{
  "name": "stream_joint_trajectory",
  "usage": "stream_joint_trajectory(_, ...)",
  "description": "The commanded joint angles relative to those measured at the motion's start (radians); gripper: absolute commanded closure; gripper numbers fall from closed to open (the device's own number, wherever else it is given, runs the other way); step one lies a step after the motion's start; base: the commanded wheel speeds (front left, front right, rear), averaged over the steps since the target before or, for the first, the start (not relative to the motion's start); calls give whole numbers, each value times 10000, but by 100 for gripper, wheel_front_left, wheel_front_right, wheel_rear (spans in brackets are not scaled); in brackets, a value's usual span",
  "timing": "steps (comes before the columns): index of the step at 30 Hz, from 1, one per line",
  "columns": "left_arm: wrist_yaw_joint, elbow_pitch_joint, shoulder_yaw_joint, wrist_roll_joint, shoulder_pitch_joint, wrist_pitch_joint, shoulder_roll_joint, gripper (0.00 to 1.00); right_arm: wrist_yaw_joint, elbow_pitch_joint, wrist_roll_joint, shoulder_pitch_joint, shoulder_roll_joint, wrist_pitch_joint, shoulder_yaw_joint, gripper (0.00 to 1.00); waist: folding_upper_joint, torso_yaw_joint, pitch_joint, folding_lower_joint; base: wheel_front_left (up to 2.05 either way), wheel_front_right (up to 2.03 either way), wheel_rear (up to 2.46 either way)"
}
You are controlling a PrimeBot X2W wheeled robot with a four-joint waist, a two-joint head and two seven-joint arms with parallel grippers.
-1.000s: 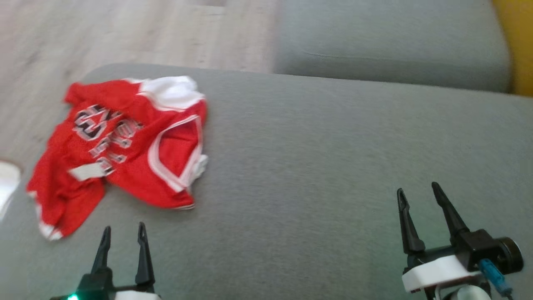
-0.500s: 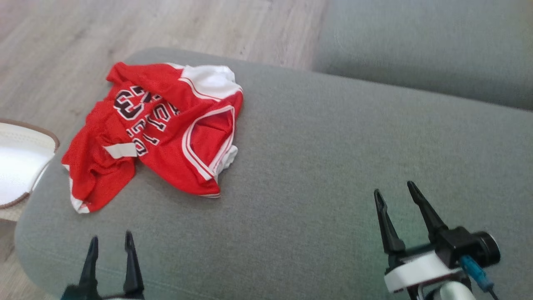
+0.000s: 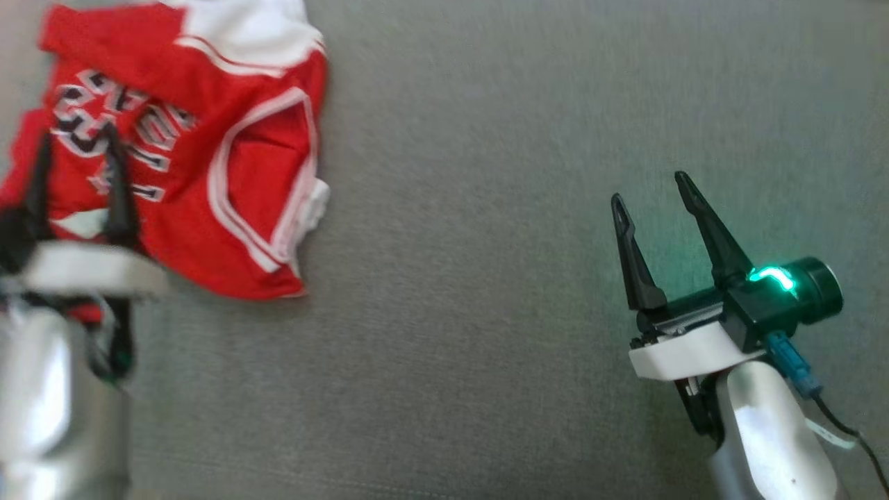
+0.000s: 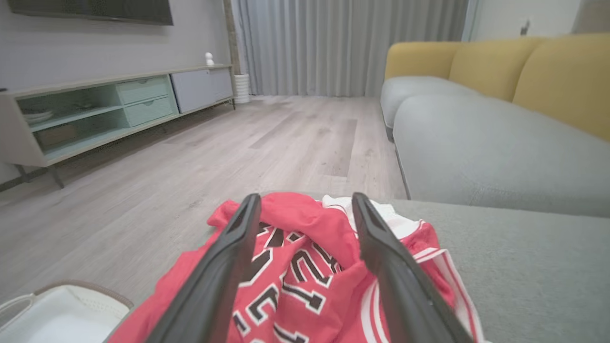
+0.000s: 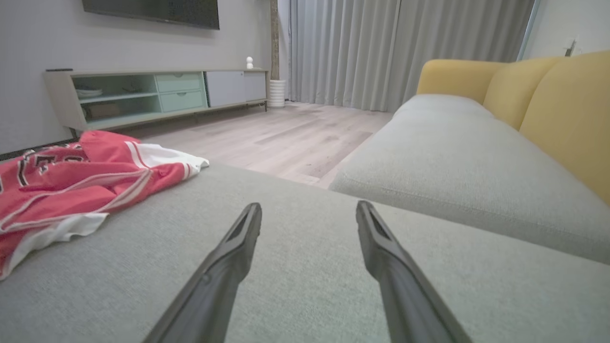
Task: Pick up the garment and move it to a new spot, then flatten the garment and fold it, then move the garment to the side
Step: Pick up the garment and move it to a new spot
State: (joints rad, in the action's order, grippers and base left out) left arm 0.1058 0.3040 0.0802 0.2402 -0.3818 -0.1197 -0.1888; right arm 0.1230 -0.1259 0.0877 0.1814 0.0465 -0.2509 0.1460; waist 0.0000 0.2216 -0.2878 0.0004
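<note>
The garment (image 3: 208,153) is a red jersey with white trim and black-and-white lettering, lying crumpled at the upper left of a grey cushion (image 3: 486,208). My left gripper (image 3: 78,142) hovers open over its left part, fingers spread above the lettering; in the left wrist view the garment (image 4: 305,267) lies between and below the two fingers, with no sign of a grip. My right gripper (image 3: 649,187) stands open over bare cushion far to the right, with nothing between its fingers. In the right wrist view the garment (image 5: 71,186) lies off to the left of the right gripper (image 5: 307,212).
A second grey cushion (image 5: 452,157) with yellow backrests (image 5: 562,109) lies beyond the one I work on. Wooden floor (image 4: 190,157) borders the cushion's far edge. A white basket rim (image 4: 52,309) sits low beside the cushion. A low cabinet (image 4: 95,109) stands along the wall.
The head camera has tilted down and closer, so floor and far cushion left the view. My left gripper now stands over the garment instead of short of it. Both grippers stay open.
</note>
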Motion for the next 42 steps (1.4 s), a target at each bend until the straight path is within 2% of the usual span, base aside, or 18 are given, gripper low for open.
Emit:
stream_joint_trajectory(1,61,-40,388,49,-726,353,-704,0,77,365,116,253,47,-109,274,0,0,-681,-1213,-4,0,0,0)
stream_joint_trajectory(2,105,424,377,120,-1403,904,-1164,0,77,419,162,382,97,-109,272,0,0,-790,-1498,-4,0,0,0)
stream_joint_trajectory(6,88,1437,226,-76,-2465,1605,-1789,0,77,535,199,500,216,-109,218,0,0,-939,-1829,-4,0,0,0)
stream_joint_trajectory(11,66,2948,-102,-262,-3339,2402,-2071,0,77,564,211,525,288,-109,312,0,0,-1085,-1922,-4,0,0,0)
stream_joint_trajectory(14,-108,3889,-331,-576,-3728,2673,-2292,0,77,581,248,512,281,-109,395,0,0,-1138,-1929,-4,0,0,0)
stream_joint_trajectory(17,-126,4868,-554,-680,-3991,3025,-2265,0,77,587,255,469,302,-109,457,0,0,-1155,-1889,-4,0,0,0)
stream_joint_trajectory(18,-122,5176,-609,-686,-4058,3171,-2245,40,77,584,255,446,319,-109,465,0,0,-1152,-1865,-4,0,0,0)
stream_joint_trajectory(20,-71,5662,-742,-694,-4180,3349,-2224,100,77,569,259,406,349,-109,481,0,0,-1149,-1820,-4,0,0,0)
stream_joint_trajectory(28,132,6034,-899,-452,-4652,2697,-2483,100,77,404,221,323,345,-109,442,0,0,-1111,-1331,-4,0,0,0)
stream_joint_trajectory(32,176,5777,-875,-357,-5055,2224,-2961,100,77,288,90,203,221,-109,525,0,0,-1187,-801,-4,0,0,0)
stream_joint_trajectory(36,212,5255,-1012,-289,-5288,2062,-3330,100,77,148,-71,23,113,-109,623,0,0,-1324,-178,-4,0,0,0)
stream_joint_trajectory(42,242,3776,-1353,171,-5066,2307,-3549,100,77,41,-328,-332,47,-109,640,0,0,-1664,657,-4,0,0,0)
